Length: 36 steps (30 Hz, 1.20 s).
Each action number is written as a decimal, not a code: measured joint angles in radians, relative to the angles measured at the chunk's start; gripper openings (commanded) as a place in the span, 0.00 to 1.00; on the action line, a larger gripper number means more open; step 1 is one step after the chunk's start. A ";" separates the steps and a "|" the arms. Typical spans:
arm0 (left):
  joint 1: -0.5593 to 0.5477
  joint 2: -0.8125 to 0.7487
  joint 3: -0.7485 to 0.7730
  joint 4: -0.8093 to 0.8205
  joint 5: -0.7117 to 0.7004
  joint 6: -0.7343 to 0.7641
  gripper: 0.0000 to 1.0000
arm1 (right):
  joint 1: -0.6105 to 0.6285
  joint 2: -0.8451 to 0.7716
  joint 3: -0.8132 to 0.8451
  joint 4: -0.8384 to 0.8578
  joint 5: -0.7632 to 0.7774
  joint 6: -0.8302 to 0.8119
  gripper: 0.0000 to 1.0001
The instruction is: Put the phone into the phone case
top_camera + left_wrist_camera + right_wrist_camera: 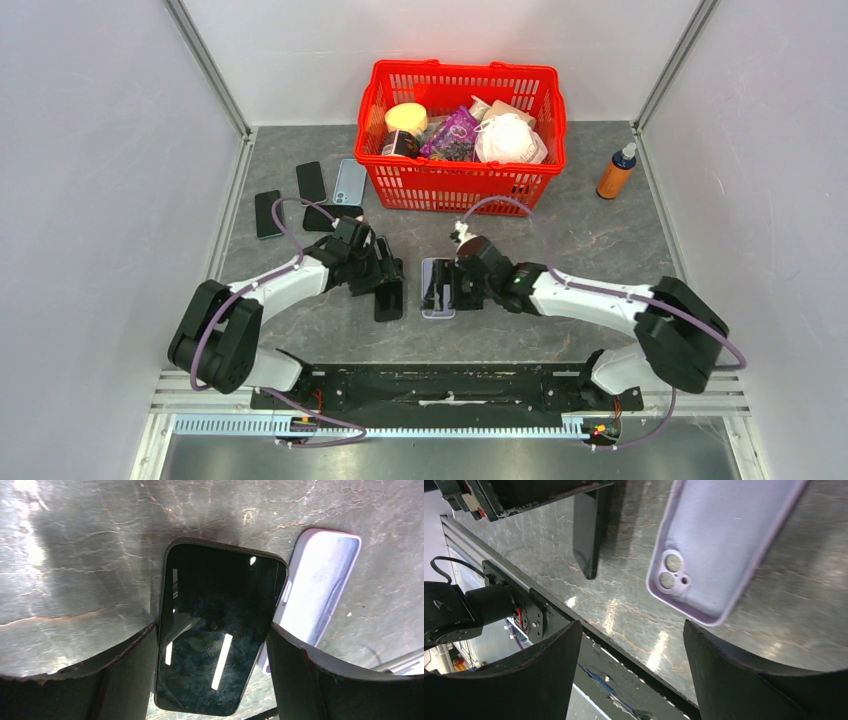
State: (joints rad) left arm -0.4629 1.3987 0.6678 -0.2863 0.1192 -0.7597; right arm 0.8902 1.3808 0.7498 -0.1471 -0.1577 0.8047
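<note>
- The table is your work surface. The phone and case lie in its middle, a little toward your side. The red basket and the spare phones at the far left are well apart, so ignore them.
- Your left gripper carries the load. Its fingers are clamped on the long edges of the phone. I judge the grip to be toward one end, so move slowly to stop the free end swinging.
- Your right gripper hangs at the right edge of the case with its fingers apart and nothing between them. Use it to pin the case by pressing on a rim or wall, clear of the hollow.
- The phone case is lilac and lies flat with its hollow side up, just to the right of the phone and not touching it. It will likely slide on the smooth stone unless it is held.
- The phone faces screen up, which is correct. Carry it right, line its long edges up with the case walls, seat one end first, then press the other down.
- The camera holes appear to sit at the near end of the case. I cannot tell which end of the phone has its lens, so check before seating it.
</note>
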 measured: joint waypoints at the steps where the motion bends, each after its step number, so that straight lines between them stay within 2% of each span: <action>1: 0.001 0.000 -0.004 0.013 0.016 -0.010 0.52 | 0.021 0.030 0.008 0.020 0.006 0.011 0.79; 8: 0.002 0.001 -0.021 0.058 0.078 -0.033 0.52 | 0.116 0.221 0.102 0.140 0.046 0.060 0.70; 14: 0.014 -0.014 -0.047 0.088 0.111 -0.034 0.52 | 0.128 0.301 0.147 0.193 0.106 0.084 0.59; 21: 0.019 -0.037 -0.077 0.113 0.137 -0.037 0.52 | 0.129 0.385 0.167 0.238 0.153 0.105 0.40; 23: 0.021 -0.040 -0.081 0.118 0.140 -0.039 0.52 | 0.129 0.401 0.171 0.265 0.151 0.117 0.31; 24: 0.023 -0.042 -0.084 0.122 0.143 -0.040 0.52 | 0.130 0.406 0.174 0.275 0.154 0.122 0.21; 25: 0.025 -0.044 -0.087 0.124 0.146 -0.042 0.53 | 0.133 0.409 0.176 0.283 0.156 0.122 0.10; 26: 0.025 -0.047 -0.090 0.128 0.146 -0.043 0.61 | 0.135 0.412 0.177 0.289 0.158 0.129 0.01; 28: 0.033 -0.063 -0.102 0.131 0.144 -0.051 0.81 | 0.133 0.412 0.177 0.293 0.153 0.171 0.00; 30: 0.040 -0.093 -0.113 0.127 0.137 -0.052 0.92 | 0.131 0.412 0.177 0.304 0.148 0.187 0.00; 32: 0.039 -0.140 -0.120 0.088 0.124 -0.046 0.97 | 0.135 0.410 0.177 0.315 0.156 0.187 0.00; 36: 0.031 -0.314 -0.118 -0.011 0.093 -0.031 0.97 | 0.137 0.377 0.166 0.281 0.184 0.185 0.00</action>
State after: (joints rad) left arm -0.4324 1.0847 0.5499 -0.2977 0.2119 -0.7906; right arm 1.0267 1.7580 0.9154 0.1337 0.0261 0.9894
